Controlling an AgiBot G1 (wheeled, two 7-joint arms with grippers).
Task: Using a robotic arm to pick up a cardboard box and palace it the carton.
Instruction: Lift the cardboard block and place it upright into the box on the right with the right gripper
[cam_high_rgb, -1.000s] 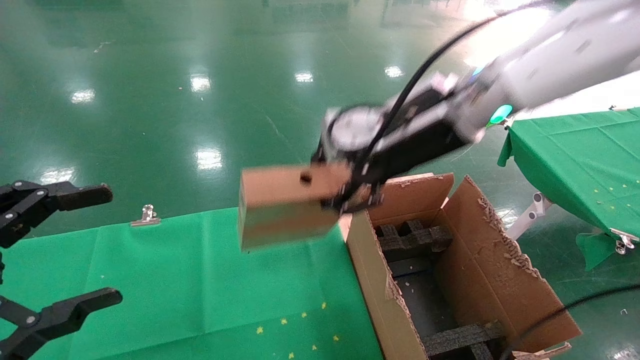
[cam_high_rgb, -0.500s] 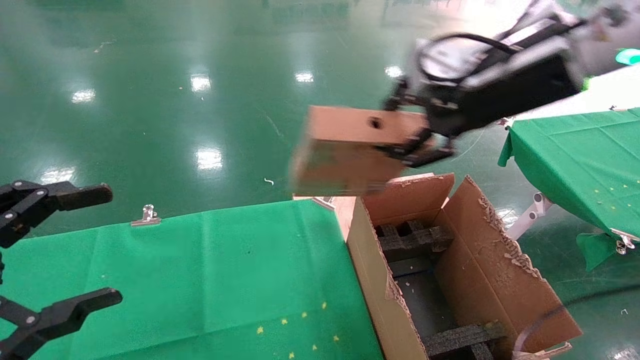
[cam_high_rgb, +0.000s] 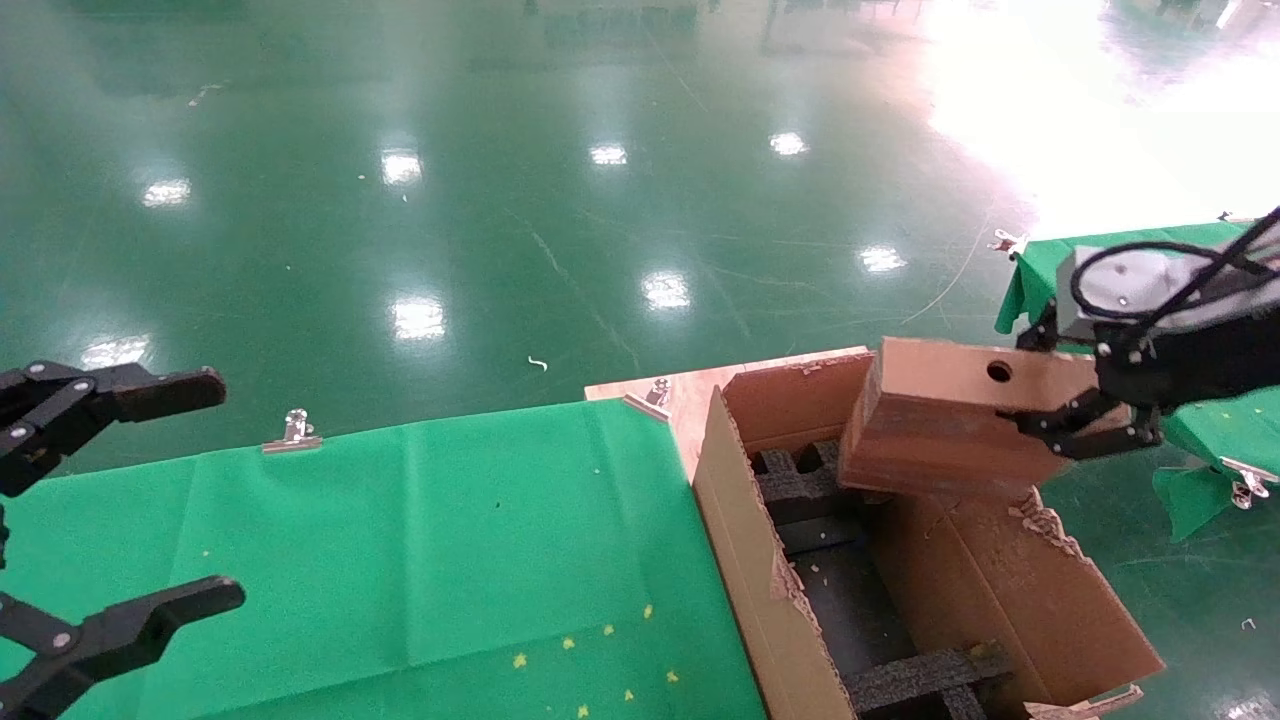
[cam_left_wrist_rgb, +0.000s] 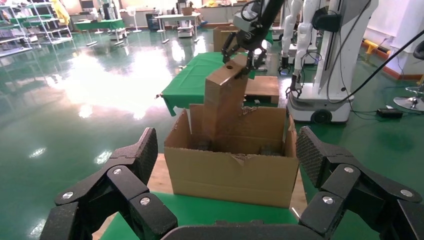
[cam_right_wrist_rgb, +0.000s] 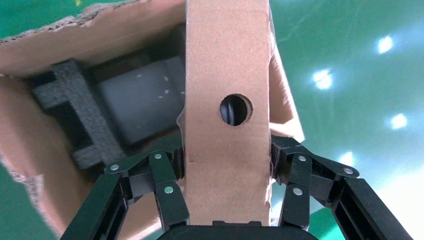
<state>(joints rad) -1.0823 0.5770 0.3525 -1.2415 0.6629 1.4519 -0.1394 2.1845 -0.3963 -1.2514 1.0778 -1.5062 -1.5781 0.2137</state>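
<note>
A: The right hand (cam_high_rgb: 1085, 425) is gripping the cardboard box (cam_high_rgb: 950, 430), hovering it over the carton (cam_high_rgb: 760, 590).

B: Placing step, I'd say; next it needs lowering between the foam inserts (cam_high_rgb: 810, 480). The left hand (cam_high_rgb: 120, 500) is idling open.

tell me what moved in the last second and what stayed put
The right gripper, clamped on the cardboard box throughout, swung it from above the green table's edge, up and across to the robot's right, then down; the box now hangs over the carton, not yet let go. The left gripper stayed open and parked over the green table. Carton and table did not move.
</note>
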